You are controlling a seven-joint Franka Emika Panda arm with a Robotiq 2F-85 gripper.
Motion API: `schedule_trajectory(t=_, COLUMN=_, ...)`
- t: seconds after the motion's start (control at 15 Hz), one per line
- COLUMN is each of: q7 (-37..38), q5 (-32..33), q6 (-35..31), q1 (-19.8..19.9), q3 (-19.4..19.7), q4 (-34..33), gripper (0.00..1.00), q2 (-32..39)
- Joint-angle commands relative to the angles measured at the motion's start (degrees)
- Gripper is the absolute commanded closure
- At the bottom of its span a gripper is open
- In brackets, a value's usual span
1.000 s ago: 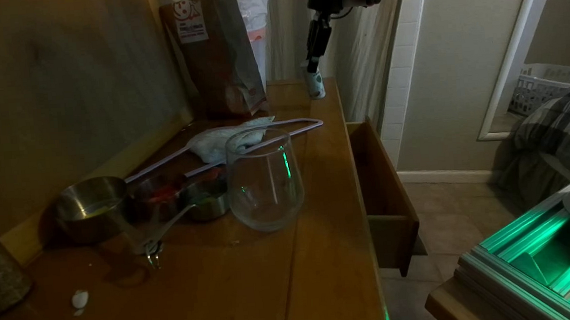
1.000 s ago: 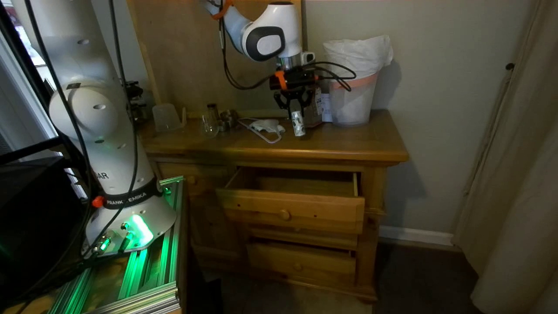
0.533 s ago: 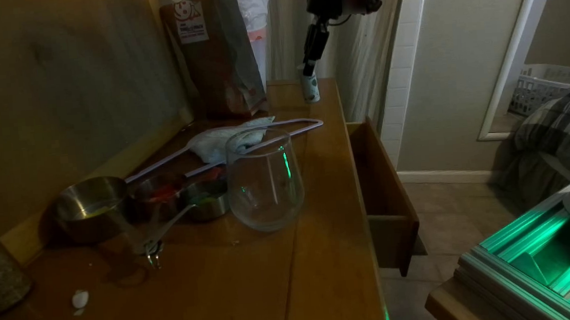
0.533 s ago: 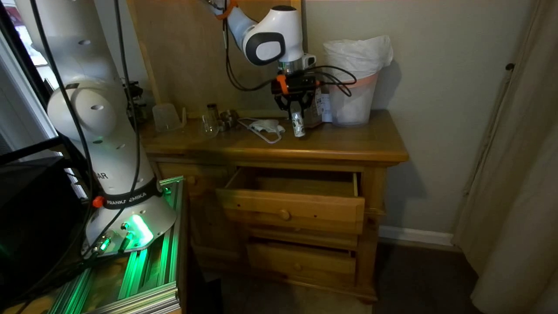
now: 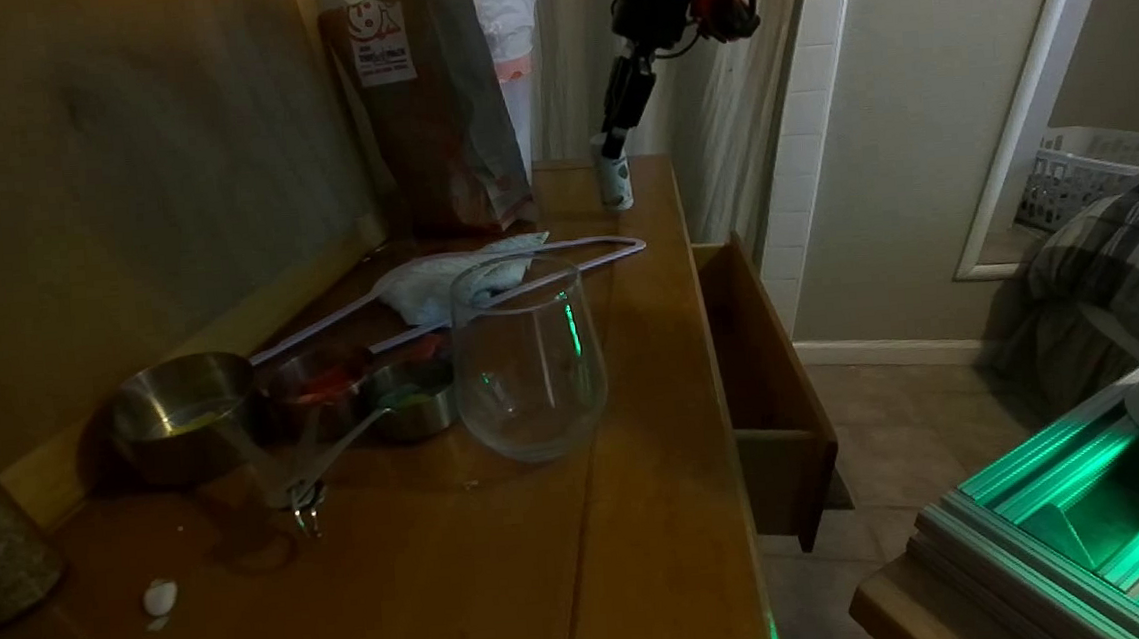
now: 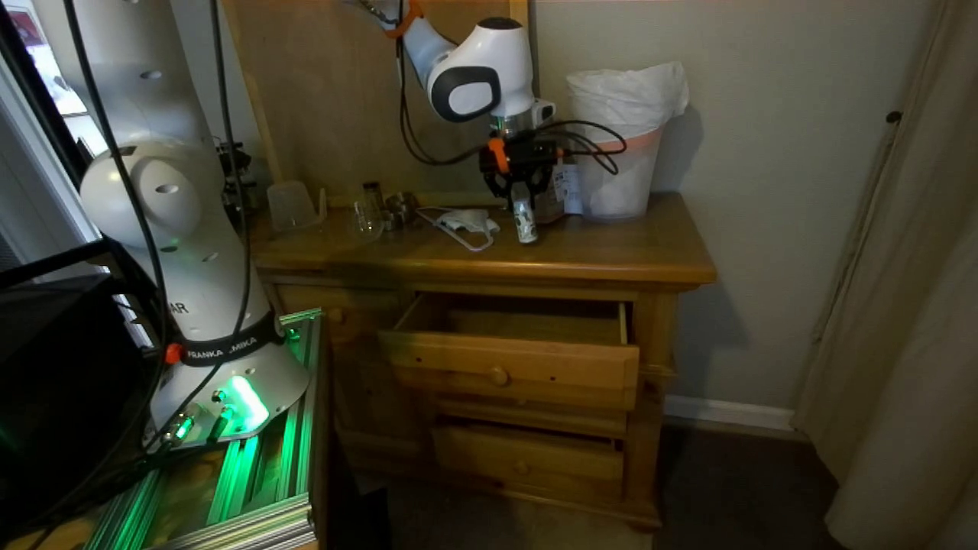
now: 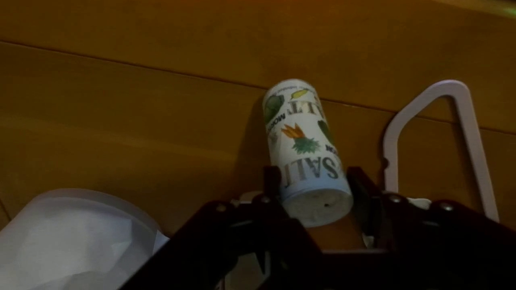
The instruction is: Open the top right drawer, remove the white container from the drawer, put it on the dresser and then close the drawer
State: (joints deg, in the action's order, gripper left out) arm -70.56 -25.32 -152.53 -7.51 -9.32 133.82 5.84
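Two dark fingers [image 7: 365, 197] of the gripper [image 7: 313, 181] pinch the white container [image 7: 304, 137], printed SALT, near one end. It leans slightly over the dresser [image 6: 611, 248] top; I cannot tell whether its base touches the wood. A pale hanger [image 7: 475, 145] lies near it. Below, the top right drawer [image 6: 443, 357] is pulled out.

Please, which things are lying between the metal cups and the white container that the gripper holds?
In an exterior view, a pale hanger and a whitish cloth lie between the metal cups and the white container.
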Motion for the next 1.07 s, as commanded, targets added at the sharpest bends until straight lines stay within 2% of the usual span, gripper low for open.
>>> schedule_trajectory(t=0.0, q7=-4.3, q5=-4.6, q6=-0.5, q1=1.8, q3=-1.7, q4=-1.3, gripper=0.80, q2=1.5)
schedule_trajectory(t=0.53, q7=-8.0, q5=-7.7, q6=-0.1, q1=3.1, q3=-2.3, q4=-1.9, gripper=0.80, q2=2.6)
schedule_trajectory(t=0.67, q7=-8.1, q5=-7.3, q6=0.1, q1=3.2, q3=-2.3, q4=-2.0, gripper=0.30, q2=2.8)
schedule_trajectory(t=0.73, q7=-8.1, q5=-7.2, q6=-0.1, q1=3.3, q3=-2.3, q4=-1.9, gripper=0.29, q2=2.9)
schedule_trajectory(t=0.8, q7=-8.1, q5=-7.1, q6=0.0, q1=3.4, q3=-2.3, q4=-2.0, gripper=0.23, q2=2.9)
schedule_trajectory(t=1.0, q7=-8.2, q5=-6.9, q6=-0.1, q1=3.6, q3=-2.2, q4=-2.0, gripper=0.01, q2=2.9)
